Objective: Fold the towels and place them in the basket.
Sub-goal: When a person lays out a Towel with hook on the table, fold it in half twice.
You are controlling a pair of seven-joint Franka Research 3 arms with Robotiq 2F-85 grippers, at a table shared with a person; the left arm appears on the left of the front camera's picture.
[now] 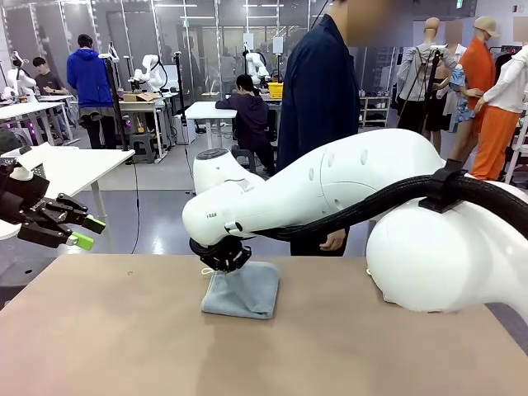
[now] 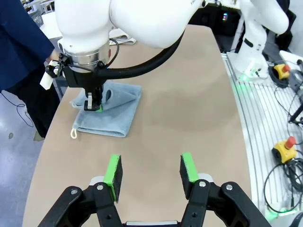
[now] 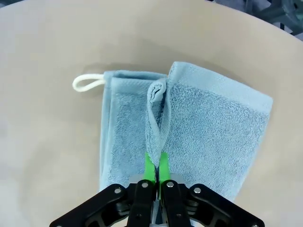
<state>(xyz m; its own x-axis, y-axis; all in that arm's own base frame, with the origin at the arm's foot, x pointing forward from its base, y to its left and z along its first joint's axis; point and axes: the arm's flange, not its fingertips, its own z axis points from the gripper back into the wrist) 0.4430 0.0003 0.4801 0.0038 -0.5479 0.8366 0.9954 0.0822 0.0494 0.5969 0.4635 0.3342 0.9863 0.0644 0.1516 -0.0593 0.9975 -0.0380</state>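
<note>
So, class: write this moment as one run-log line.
right gripper: shut on pale blue towel, pinching a raised fold | left gripper: open, empty, above table

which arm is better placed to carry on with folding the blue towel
The right. Its gripper is already shut on a pinched ridge of the towel. The left gripper hangs open above bare table, off the cloth.

You see a pale blue folded terry towel (image 3: 189, 127) with a cream corner loop (image 3: 87, 82) lying flat on the counter, a raised fold pinched in the right tool (image 3: 156, 166).
</note>
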